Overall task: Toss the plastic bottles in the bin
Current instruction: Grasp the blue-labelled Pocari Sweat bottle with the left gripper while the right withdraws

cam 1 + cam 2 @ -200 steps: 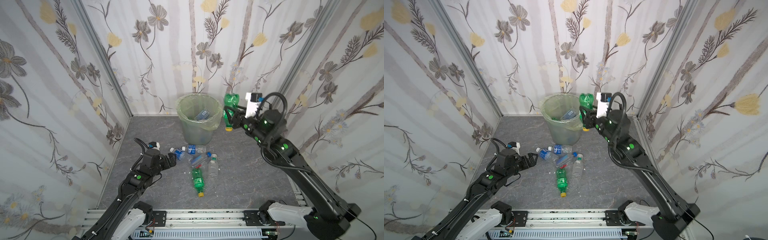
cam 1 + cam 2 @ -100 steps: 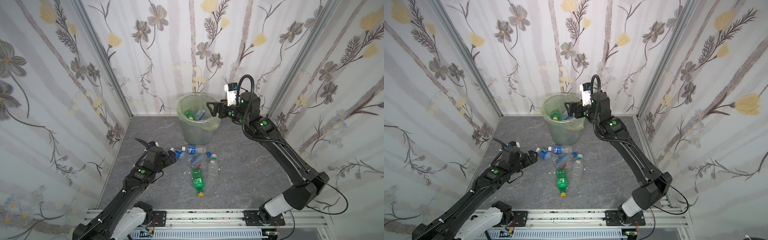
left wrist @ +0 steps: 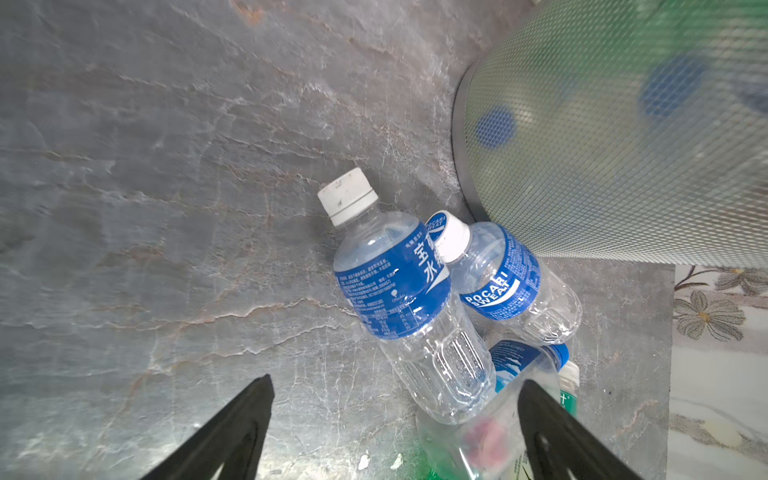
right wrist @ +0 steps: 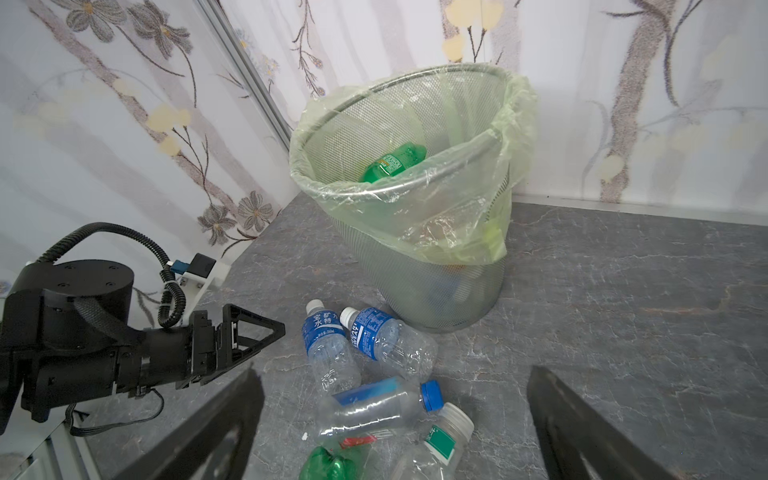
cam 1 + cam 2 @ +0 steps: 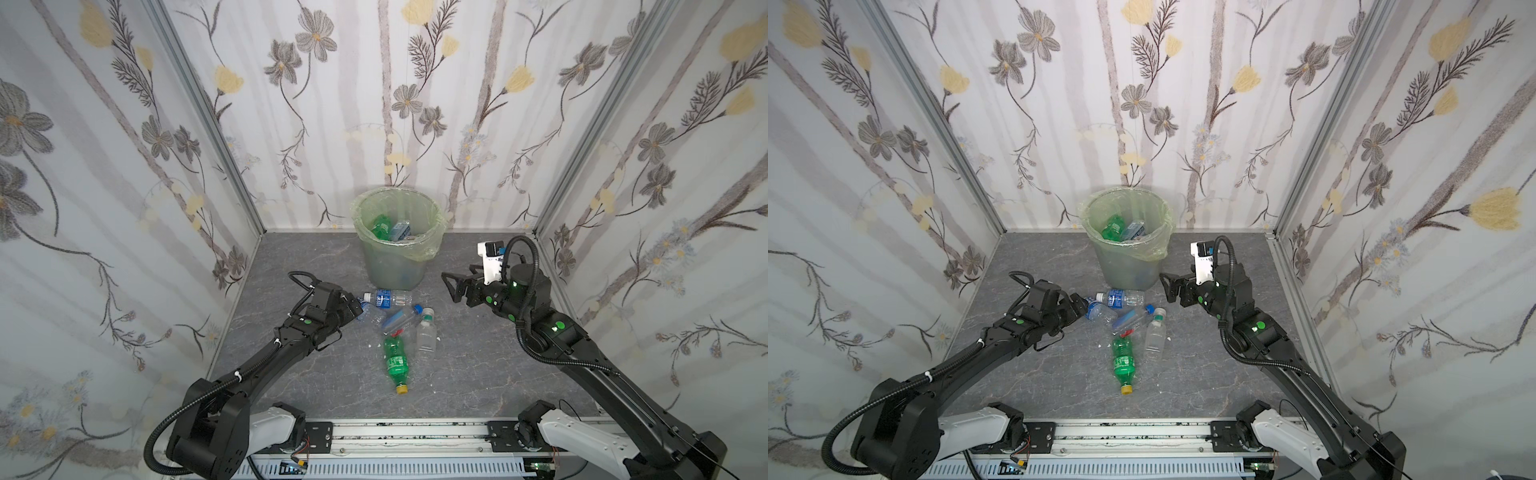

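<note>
- In both top views the bin [image 5: 390,266] stands at the back of the table [image 5: 478,374]. It holds a green bottle [image 5: 380,227] among others. Several plastic bottles [image 5: 386,298] lie clustered just in front of it.
- There too, the left end effector [image 5: 358,308] sits low at the cluster's left edge. The right end effector [image 5: 451,286], spread and empty, hovers right of the bin's base.
- Left wrist view: its fingers [image 3: 245,419] are spread wide. The base of a blue-labelled clear bottle [image 3: 399,291] lies between their tips, not pinched. A second such bottle touches it beside the bin's mesh wall.
- Right wrist view: the right end effector's fingers are wide apart with nothing between them. The cluster lies on the table below, and the green bottle rests inside the lined bin.
</note>
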Controlling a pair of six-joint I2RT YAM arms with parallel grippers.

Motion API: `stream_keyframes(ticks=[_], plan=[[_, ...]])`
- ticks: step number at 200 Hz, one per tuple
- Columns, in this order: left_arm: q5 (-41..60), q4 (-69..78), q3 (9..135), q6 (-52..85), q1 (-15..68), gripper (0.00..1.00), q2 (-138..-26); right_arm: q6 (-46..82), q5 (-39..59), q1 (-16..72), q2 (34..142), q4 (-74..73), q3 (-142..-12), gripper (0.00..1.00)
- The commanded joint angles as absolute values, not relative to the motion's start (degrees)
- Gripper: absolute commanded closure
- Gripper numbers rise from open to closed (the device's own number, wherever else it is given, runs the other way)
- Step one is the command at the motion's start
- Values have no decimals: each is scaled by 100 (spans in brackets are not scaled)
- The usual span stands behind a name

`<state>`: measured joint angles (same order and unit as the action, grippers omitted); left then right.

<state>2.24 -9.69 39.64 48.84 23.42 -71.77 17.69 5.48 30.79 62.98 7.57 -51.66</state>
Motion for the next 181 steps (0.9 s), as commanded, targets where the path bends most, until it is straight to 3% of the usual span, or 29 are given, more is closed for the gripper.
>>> stream_keyframes(ticks=[1,54,84,112,181], plan=[[271,-454,4056,5274,2445,8,-7573,1871,304,3068,5953,492,-4843,0],[322,-116,4475,5467,2640,10,-8868,1942,264,3056,5635,532,-4397,0],[278,-105,4542,5415,2650,20,-9257,1972,264,3052,5509,571,-4359,0],[-27,-112,4198,5324,2630,26,-9155,2004,215,3051,5380,580,-4167,0],[-79,-145,3286,4838,2490,53,-8375,2030,248,3051,5501,547,-4153,0]])
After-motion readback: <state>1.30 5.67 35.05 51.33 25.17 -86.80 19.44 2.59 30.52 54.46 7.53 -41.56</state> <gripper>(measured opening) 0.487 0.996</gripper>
